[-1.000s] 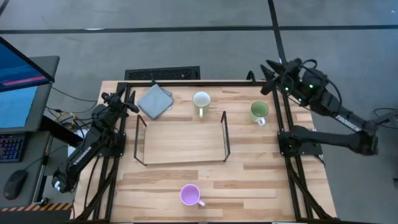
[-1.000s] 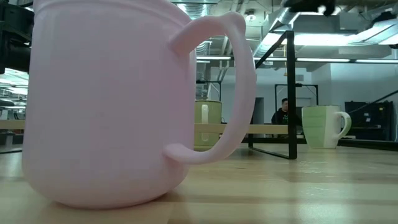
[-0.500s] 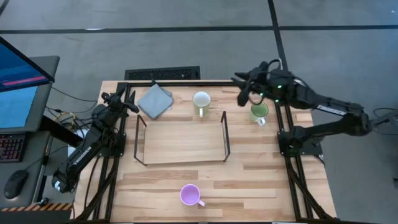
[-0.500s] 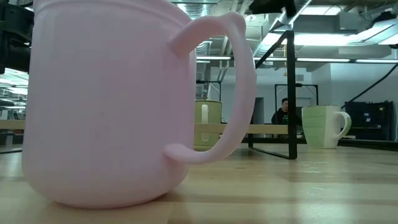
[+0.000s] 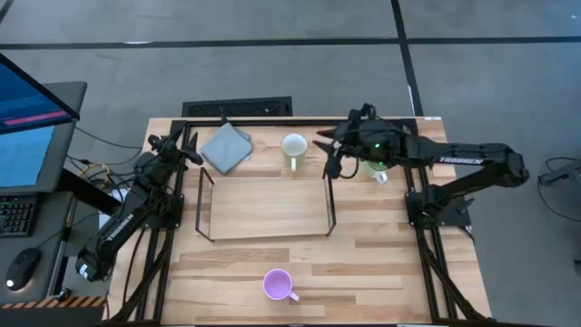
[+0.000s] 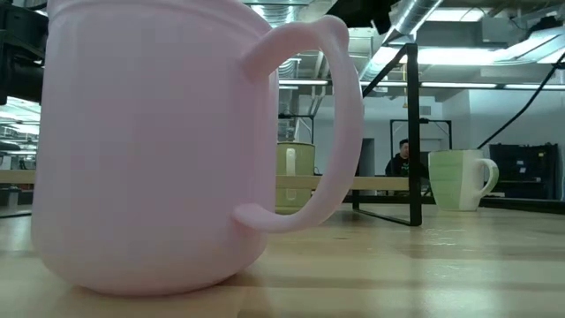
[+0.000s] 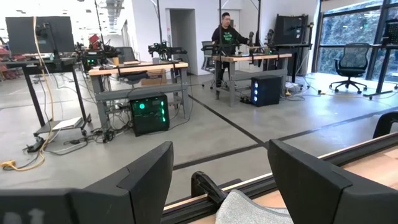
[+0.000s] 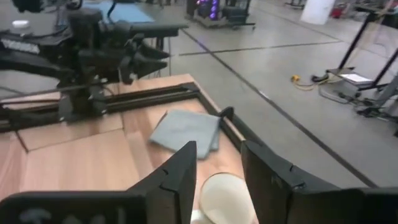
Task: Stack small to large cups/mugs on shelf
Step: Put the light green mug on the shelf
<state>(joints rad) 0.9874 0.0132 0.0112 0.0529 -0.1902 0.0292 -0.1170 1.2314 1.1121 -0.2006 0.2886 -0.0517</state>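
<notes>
My left hand (image 5: 193,154) waits with its fingers (image 7: 146,177) spread wide at the worktop's (image 5: 381,254) far left corner, the grey folded cloth (image 5: 225,146) just beside it. My right hand (image 5: 328,156) hovers with fingers (image 8: 177,171) parted and gripping nothing, between the cream-white mug (image 5: 293,148) just to its left and the olive green mug (image 5: 379,163) close at its right, above the wire shelf's (image 5: 329,195) right end. The shelf holds no mugs, and the light purple mug (image 5: 278,284) stands well apart from both hands at the near edge.
</notes>
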